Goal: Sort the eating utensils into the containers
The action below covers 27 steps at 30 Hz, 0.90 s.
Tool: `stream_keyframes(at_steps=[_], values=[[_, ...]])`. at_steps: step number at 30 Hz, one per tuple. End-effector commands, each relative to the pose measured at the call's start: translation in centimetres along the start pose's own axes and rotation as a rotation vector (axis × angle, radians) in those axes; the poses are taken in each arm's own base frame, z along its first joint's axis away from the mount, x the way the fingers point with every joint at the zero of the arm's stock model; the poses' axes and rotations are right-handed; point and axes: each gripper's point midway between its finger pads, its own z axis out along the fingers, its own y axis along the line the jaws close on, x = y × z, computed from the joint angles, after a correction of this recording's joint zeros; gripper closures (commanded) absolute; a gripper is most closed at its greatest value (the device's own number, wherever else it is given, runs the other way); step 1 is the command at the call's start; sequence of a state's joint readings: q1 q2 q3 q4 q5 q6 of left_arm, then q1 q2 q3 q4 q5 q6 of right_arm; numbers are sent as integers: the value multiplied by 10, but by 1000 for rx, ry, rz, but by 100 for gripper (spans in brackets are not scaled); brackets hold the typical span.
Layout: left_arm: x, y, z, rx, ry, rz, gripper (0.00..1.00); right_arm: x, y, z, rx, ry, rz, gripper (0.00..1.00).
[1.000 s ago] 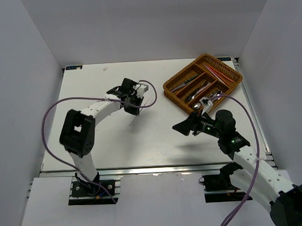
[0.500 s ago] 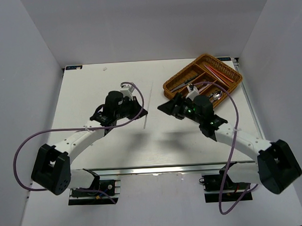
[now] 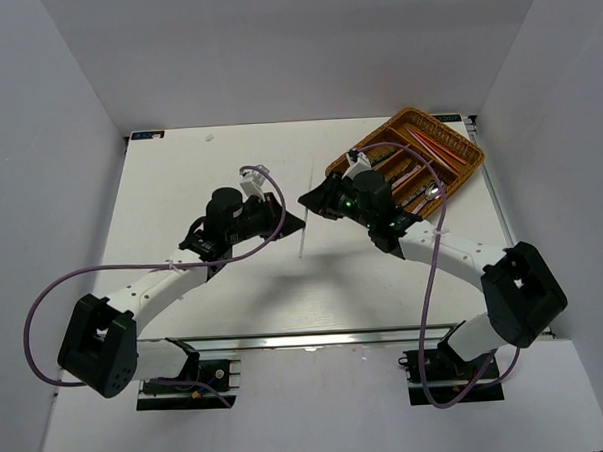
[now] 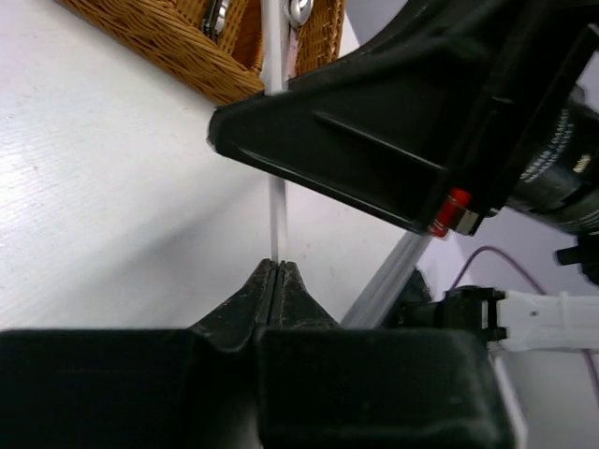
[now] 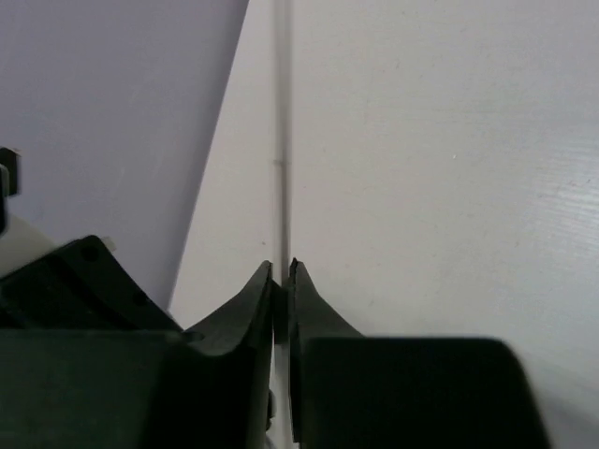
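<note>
Over the white table (image 3: 170, 192), both arms reach inward; left gripper (image 3: 297, 224) and right gripper (image 3: 304, 202) pinch the same pale chopstick (image 3: 300, 244).

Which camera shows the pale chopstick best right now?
Left wrist: the pale chopstick stands clear from the shut left claw toward the wicker tray. Top external shows a faint line at the right claw; right wrist, a long stretch up from its fingers.

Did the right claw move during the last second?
Yes. The right claw moved left and up the view, from below the wicker tray to beside its left corner.
</note>
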<state>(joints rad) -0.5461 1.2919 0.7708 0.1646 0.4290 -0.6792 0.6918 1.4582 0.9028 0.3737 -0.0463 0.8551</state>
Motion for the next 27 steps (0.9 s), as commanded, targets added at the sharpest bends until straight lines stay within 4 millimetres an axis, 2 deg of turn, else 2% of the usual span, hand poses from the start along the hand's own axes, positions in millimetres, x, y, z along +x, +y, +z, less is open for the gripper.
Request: stream_keyframes(at_steps=[1,3,4,5,6,8,9,10,11,12,13,14,17,18,19,20,21,22,23,24,26,27], values=[[-15,-27,-7,90,-48,25,89,-18,20,9,-50,-44,-52,100],[-20,-22,-8,43,-66,32,70,-19,24,10,-63,-38,-78,100],[-23,-20,-9,23,-74,37,22,-25,21,10,-51,-49,-94,100],[-27,-18,-14,-16,-70,51,2,-29,14,10,-30,-54,-112,100],[-36,-10,-17,-86,-102,66,2,-38,10,9,-9,-55,-179,100],[-40,2,-32,-211,-83,106,2,-66,-16,12,66,-53,-279,100],[-53,7,-44,-286,-129,138,2,-86,-17,11,112,-11,-428,100],[-55,10,-53,-328,-130,161,2,-99,-45,17,190,30,-494,100],[-51,16,-65,-381,-93,204,2,-113,-59,16,257,59,-571,100],[-55,15,-78,-408,-115,233,2,-151,-51,16,284,44,-750,100],[-46,20,-87,-432,-73,271,2,-146,-98,14,417,177,-800,100],[-48,24,-95,-464,-82,288,2,-160,-113,11,475,210,-876,100],[-34,36,-112,-505,-58,343,2,-206,-178,-7,756,340,-1185,100],[-22,48,-114,-528,-30,348,2,-215,-191,-9,800,359,-1263,100],[-19,53,-120,-550,-33,367,2,-236,-209,-7,859,350,-1390,100],[-14,59,-121,-564,-26,371,2,-252,-216,-12,930,334,-1435,100],[1,72,-122,-584,7,367,2,-261,-235,-12,967,345,-1455,100],[4,74,-123,-582,2,380,2,-282,-233,-11,995,322,-1508,100],[7,79,-124,-593,-8,373,2,-292,-240,-14,1040,332,-1517,100],[12,83,-123,-591,-13,366,2,-291,-263,-10,1067,387,-1517,100],[9,74,-120,-549,-2,393,2,-306,-267,-10,1101,413,-1540,100],[8,73,-119,-542,-6,397,2,-306,-280,-9,1107,428,-1540,100]])
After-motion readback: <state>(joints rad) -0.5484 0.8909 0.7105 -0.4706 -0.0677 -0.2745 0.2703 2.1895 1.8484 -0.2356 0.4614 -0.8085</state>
